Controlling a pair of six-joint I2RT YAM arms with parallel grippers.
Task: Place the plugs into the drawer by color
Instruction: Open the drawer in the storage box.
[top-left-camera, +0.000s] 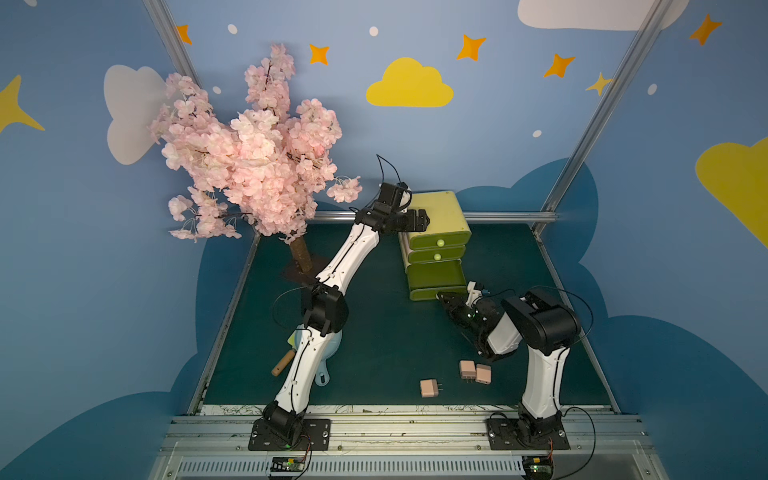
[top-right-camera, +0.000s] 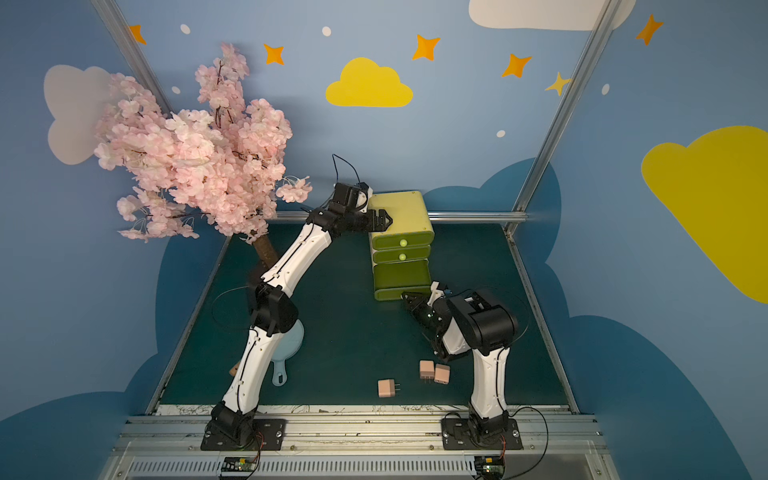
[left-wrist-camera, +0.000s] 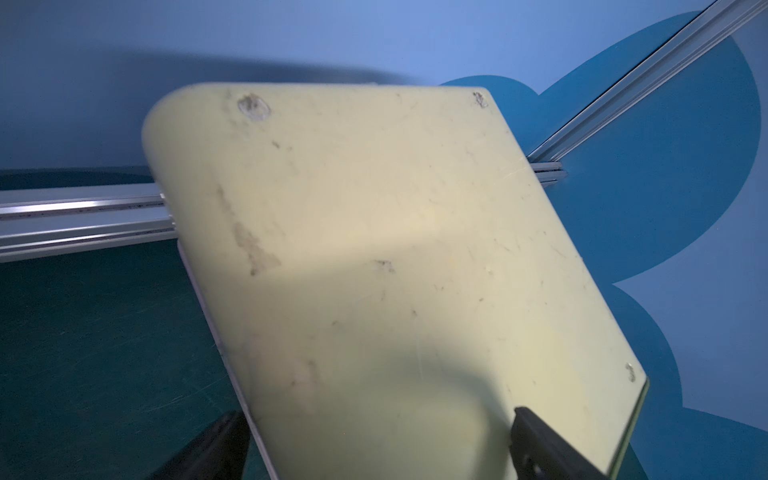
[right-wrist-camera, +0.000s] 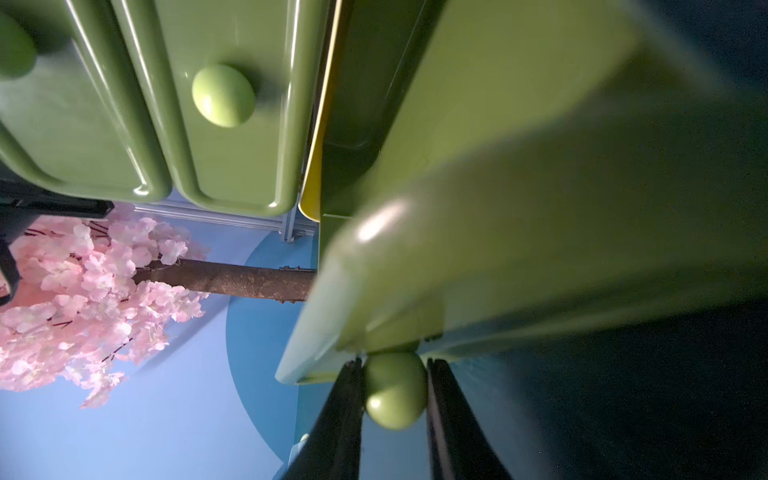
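Note:
The drawer (top-left-camera: 436, 210) (top-right-camera: 399, 210) is a yellow-green chest at the back of the mat, and its bottom drawer (top-left-camera: 436, 276) is pulled out toward me. My right gripper (top-left-camera: 441, 296) (right-wrist-camera: 392, 363) is shut on that drawer's round knob (right-wrist-camera: 395, 390), one finger on each side. My left gripper (top-left-camera: 419, 220) (left-wrist-camera: 376, 415) stands open at the chest's top left edge, with one finger over the pale top (left-wrist-camera: 374, 249) and one off the side. Three pink plugs (top-left-camera: 429, 387) (top-left-camera: 467, 369) (top-left-camera: 483, 373) lie on the mat near the front, by the right arm.
A pink blossom tree (top-left-camera: 257, 158) stands at the back left. A light-blue paddle (top-left-camera: 328, 361) and a wooden handle (top-left-camera: 282, 363) lie under the left arm. An aluminium rail (top-left-camera: 507, 216) runs behind the chest.

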